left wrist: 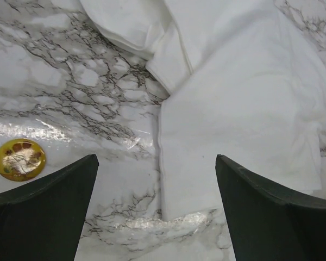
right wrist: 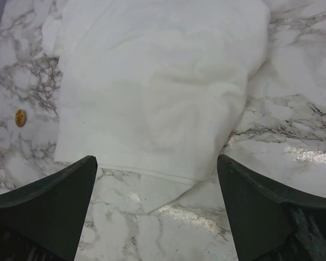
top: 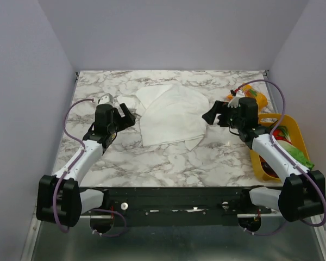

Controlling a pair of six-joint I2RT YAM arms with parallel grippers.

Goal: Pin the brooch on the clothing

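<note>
Slippage is looming as left pincer [left wrist: 155, 163] and right pincer [right wrist: 156, 161], both spread, are facing white T-shirt on glossy marble desk [left wrist: 54, 81].

tabletop [top: 206, 157]: marble-print, smooth and glossy, with glare streaks in both wrist views. T-shirt [top: 171, 117]: white cloth, matt, soft, lightly creased, stitched hems showing. brooch [left wrist: 20, 159]: small gold-yellow disc, shiny, mottled brownish face – metal or enamel, can't tell. left pincer [left wrist: 156, 160] and right pincer [right wrist: 156, 163]: dark, matt, plastic-looking, faintly grainy. left arm [top: 84, 157] and right arm [top: 274, 152]: smooth white shells with a slight sheen, black matt joints. yellow tray [top: 300, 137] – glossy plastic
</note>
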